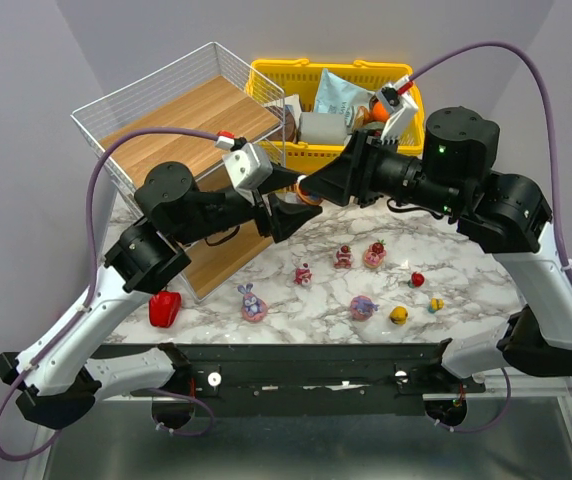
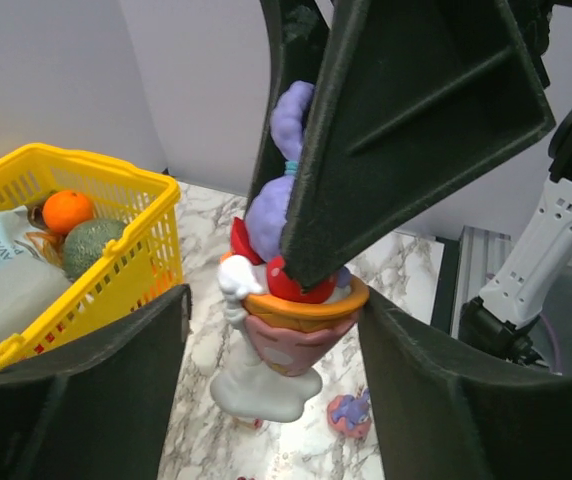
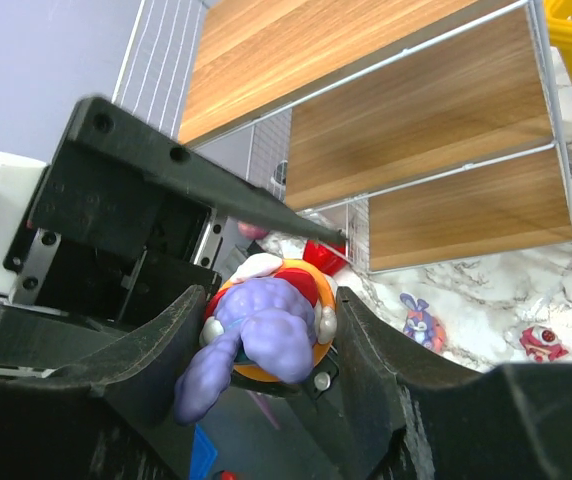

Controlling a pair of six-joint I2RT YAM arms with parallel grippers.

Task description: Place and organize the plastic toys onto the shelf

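Observation:
A plastic toy (image 2: pixel 301 310), a purple bunny in an orange-rimmed pink cup on a white base, hangs in mid-air between both arms. My right gripper (image 3: pixel 269 320) is shut on its orange rim (image 3: pixel 266 330), coming from above in the left wrist view. My left gripper (image 2: pixel 274 340) stands open around the cup: one finger is against the rim, the other shows a gap. Both grippers meet beside the shelf (image 1: pixel 196 110). More plastic toys lie on the marble: bunnies on donuts (image 1: pixel 253 303) (image 1: pixel 364 306), pink-red figures (image 1: pixel 304 273) (image 1: pixel 343 256) (image 1: pixel 374 253), small pieces (image 1: pixel 417 279) (image 1: pixel 399 315).
A yellow basket (image 1: pixel 266 75) holding packets, an orange and a green fruit stands behind the arms. A red bell pepper (image 1: pixel 165 309) lies by the left arm near the shelf's front corner. The shelf's wooden boards (image 3: pixel 416 130) carry nothing in view.

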